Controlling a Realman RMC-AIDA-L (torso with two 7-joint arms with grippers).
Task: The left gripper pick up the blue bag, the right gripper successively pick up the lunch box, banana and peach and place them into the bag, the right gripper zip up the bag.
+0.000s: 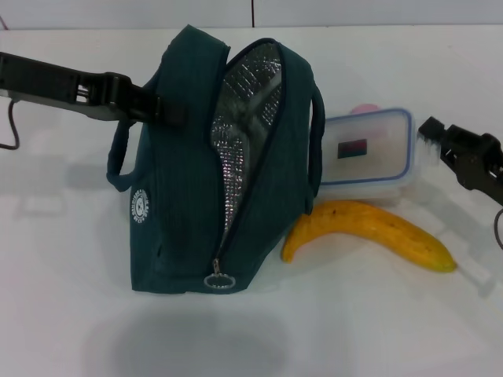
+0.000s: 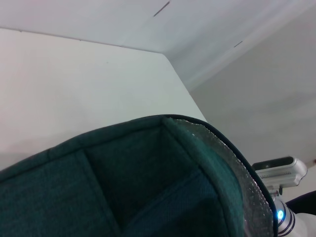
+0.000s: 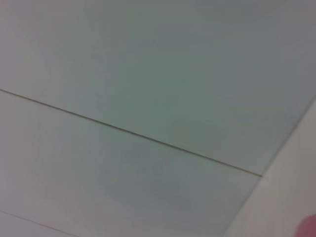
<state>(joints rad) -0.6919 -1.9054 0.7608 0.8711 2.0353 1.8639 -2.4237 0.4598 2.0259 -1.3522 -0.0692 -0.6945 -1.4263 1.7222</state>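
Note:
The blue bag (image 1: pixel 189 196) stands upright left of centre, its mouth unzipped and the foil lining (image 1: pixel 244 118) showing. My left gripper (image 1: pixel 169 110) reaches in from the left and is shut on the bag's upper edge by the handle. The bag's fabric (image 2: pixel 123 187) fills much of the lower half of the left wrist view. The lunch box (image 1: pixel 368 149) is held up just right of the bag, and the peach (image 1: pixel 363 109) peeks out behind it. In front of the box lies the banana (image 1: pixel 369 229). My right gripper (image 1: pixel 440 145) is shut on the clear flap at the box's right end. A pink edge of the peach (image 3: pixel 310 228) shows in the right wrist view.
Everything but the lunch box rests on a white table (image 1: pixel 354 330), with bare surface in front of the bag and banana. The zipper ring pull (image 1: pixel 220 280) hangs at the bag's lower front. A white wall (image 1: pixel 314 12) runs behind the table.

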